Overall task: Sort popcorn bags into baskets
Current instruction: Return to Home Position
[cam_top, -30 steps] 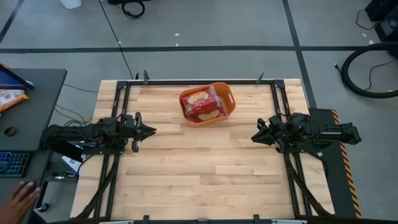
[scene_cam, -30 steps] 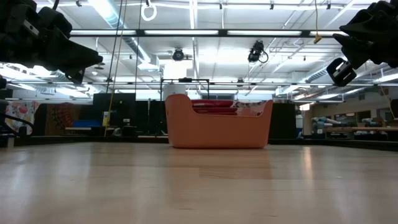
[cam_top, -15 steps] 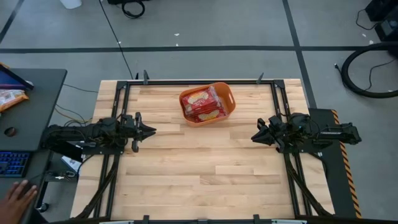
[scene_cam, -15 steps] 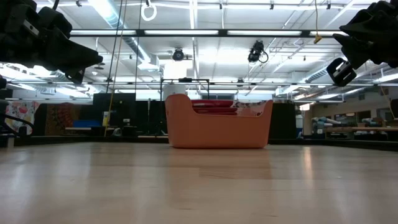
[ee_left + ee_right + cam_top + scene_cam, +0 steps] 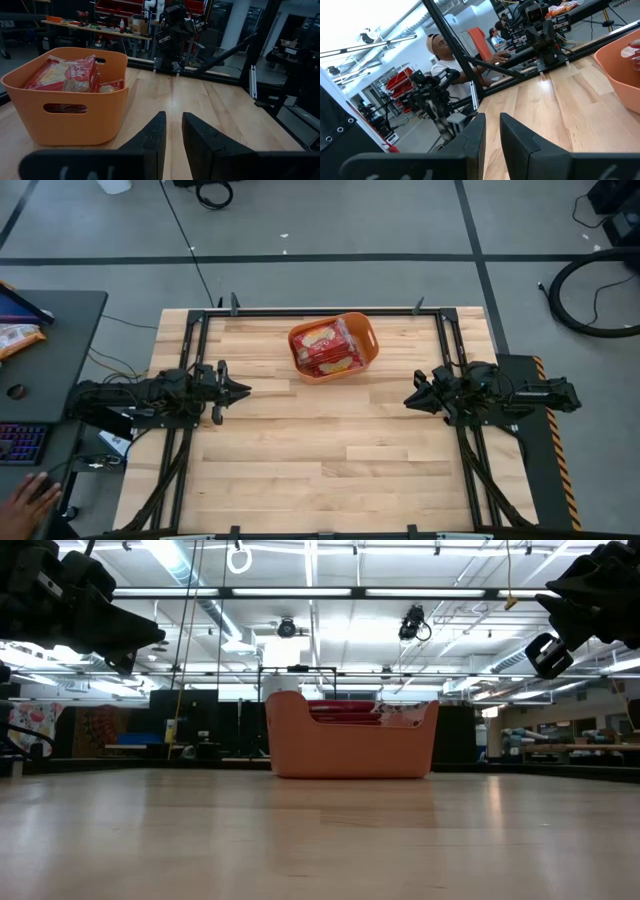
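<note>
Several flat, glossy red popcorn bags [image 5: 325, 348] with yellow-cream pictures lie stacked inside the orange plastic tub [image 5: 368, 340], a rounded-rectangular bin with a handle slot in its end wall. The tub stands on the light wooden table [image 5: 330, 460], close to the far edge and roughly midway between the two sides. From the left wrist view we see the topmost packets reaching about to the tub's rim.

The left gripper [image 5: 240, 390] hangs over the table's left side, pointing inward. Its two dark fingers are drawn nearly together, with a slim gap between them, and they grip nothing. The right gripper [image 5: 409, 401] faces it from the right side, its fingers likewise nearly closed and empty. From the low view we see both raised above the tabletop, well apart from the tub. A person's hand [image 5: 25, 495] shows by the dark desk [image 5: 60, 330] left of the table.
</note>
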